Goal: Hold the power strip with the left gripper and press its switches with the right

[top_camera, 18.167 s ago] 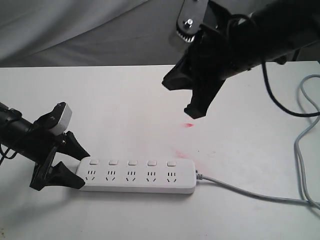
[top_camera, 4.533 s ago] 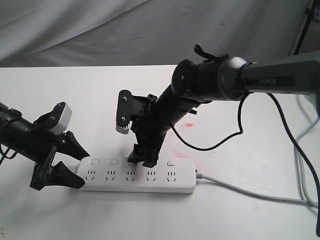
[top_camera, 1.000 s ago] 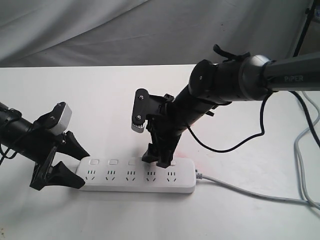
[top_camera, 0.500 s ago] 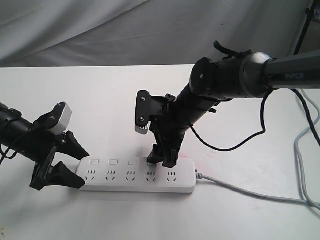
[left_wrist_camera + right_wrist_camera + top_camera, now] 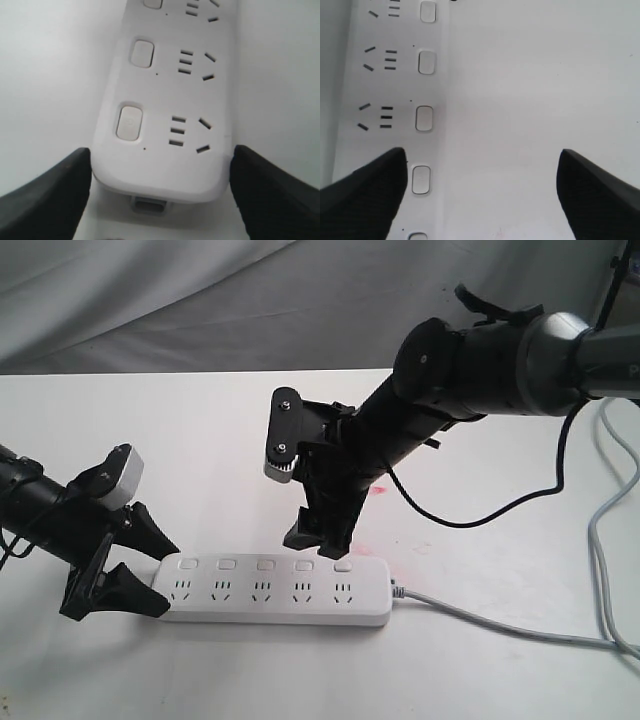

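The white power strip (image 5: 275, 602) lies along the table's front, its five switches (image 5: 265, 565) in a row on its far side. My left gripper (image 5: 167, 578), the one with the grey box, is shut on the strip's left end. In the left wrist view its black fingers (image 5: 47, 192) press both long sides of the strip (image 5: 165, 165) beside the end switch (image 5: 129, 122). My right gripper (image 5: 317, 543) hangs just above the strip near the fourth and fifth switches, jaws apart and empty. In the right wrist view one fingertip (image 5: 367, 192) lies over the strip (image 5: 395, 85) beside a switch (image 5: 421, 179).
The grey cable (image 5: 500, 626) runs from the strip's right end to the table's right edge, where more cable (image 5: 598, 525) loops. A pink stain (image 5: 377, 490) marks the white table (image 5: 200, 440). Grey cloth hangs behind.
My right gripper has lifted off the strip, where its tips were down near the fourth and fifth switches. The left gripper and the strip have not moved.
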Available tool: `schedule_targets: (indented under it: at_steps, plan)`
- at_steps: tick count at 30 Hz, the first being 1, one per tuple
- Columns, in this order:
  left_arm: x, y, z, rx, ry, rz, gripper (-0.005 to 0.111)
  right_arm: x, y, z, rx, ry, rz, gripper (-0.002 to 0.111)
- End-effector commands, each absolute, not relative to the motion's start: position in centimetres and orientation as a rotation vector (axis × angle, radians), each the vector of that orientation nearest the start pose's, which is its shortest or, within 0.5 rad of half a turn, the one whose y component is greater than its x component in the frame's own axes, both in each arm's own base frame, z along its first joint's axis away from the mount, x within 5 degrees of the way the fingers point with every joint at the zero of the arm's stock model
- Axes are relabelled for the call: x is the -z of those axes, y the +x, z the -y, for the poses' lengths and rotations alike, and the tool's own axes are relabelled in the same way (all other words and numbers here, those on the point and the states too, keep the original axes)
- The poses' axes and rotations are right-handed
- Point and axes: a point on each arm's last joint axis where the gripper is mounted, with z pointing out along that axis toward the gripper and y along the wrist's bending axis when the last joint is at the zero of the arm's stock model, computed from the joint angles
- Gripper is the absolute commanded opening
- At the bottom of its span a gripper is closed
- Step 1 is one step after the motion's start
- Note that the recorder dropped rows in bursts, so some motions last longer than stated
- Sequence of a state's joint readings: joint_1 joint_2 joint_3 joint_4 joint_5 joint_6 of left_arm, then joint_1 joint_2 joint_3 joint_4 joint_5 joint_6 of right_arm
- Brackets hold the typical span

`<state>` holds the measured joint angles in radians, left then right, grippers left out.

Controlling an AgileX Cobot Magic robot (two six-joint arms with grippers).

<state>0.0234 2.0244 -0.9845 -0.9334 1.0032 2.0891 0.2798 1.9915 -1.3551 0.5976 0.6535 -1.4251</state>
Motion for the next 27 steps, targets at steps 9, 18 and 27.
schedule_targets:
  at_steps: [9, 18, 27]
  plan:
    - [-10.2, 31.6, 5.5, 0.847, 1.670, -1.993, 0.023, -17.7, 38.6, -14.3, -0.245, -1.589, -2.070, 0.075]
    - [-10.2, 31.6, 5.5, 0.847, 1.670, -1.993, 0.023, -17.6, 38.7, -12.1, -0.293, -1.572, -2.137, 0.075]
    - [-10.2, 31.6, 5.5, 0.847, 1.670, -1.993, 0.023, -17.4, 38.7, -10.9, -0.316, -1.550, -2.167, 0.075]
